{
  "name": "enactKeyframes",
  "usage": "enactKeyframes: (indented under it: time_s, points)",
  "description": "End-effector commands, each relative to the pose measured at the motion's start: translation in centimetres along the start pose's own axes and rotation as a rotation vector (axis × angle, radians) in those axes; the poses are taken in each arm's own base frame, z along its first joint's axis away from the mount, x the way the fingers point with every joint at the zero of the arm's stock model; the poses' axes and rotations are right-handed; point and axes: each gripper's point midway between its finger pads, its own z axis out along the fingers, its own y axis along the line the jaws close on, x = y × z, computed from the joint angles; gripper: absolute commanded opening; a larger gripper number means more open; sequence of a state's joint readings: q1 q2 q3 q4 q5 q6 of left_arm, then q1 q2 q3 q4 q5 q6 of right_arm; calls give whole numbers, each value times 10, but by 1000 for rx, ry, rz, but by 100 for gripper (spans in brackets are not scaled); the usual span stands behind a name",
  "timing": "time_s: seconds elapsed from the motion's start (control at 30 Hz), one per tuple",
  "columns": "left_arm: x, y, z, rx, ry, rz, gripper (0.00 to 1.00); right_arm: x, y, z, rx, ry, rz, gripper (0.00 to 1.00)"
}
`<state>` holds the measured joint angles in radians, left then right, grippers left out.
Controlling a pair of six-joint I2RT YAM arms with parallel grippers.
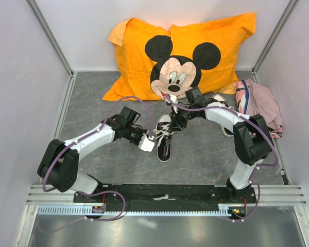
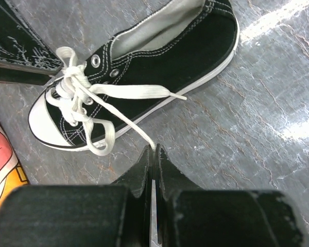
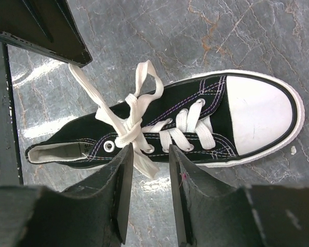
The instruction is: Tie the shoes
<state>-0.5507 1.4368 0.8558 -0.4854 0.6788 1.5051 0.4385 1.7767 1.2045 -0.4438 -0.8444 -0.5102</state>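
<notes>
One black sneaker with a white toe cap lies mid-floor, its white laces in a loose knot. My left gripper is just left of it, shut on a lace end that runs taut from the knot to the fingertips. My right gripper is open beside the shoe's eyelet side, and a loose lace end lies between its fingers, ungripped. The second sneaker lies to the right, mostly hidden under my right arm.
An orange Mickey Mouse pillow lies against the back wall. A pink cloth bundle sits at the right wall. Metal frame posts and white walls enclose the grey floor.
</notes>
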Motion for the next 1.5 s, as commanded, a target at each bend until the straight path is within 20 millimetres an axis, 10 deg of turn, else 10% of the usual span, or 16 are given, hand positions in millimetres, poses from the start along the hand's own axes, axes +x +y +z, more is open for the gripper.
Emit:
enactKeyframes:
  time_s: [0.0, 0.53, 0.73, 1.13, 1.47]
  points:
    - [2, -3, -7, -2, 15, 58, 2, -19, -1, -2, -27, -37, -57, 40]
    - [10, -5, -4, 9, 26, 44, 1, -6, 3, 3, -80, 4, -29, 33]
    - [14, -3, -3, -14, 31, -20, 15, -3, 1, 0, -66, 25, -23, 0]
    - [29, 84, -42, -365, -34, -213, 40, -12, 3, -11, -5, 16, 5, 0]
    - [10, 86, -28, -332, -115, -241, 39, -11, 1, -14, 33, 6, 55, 0]
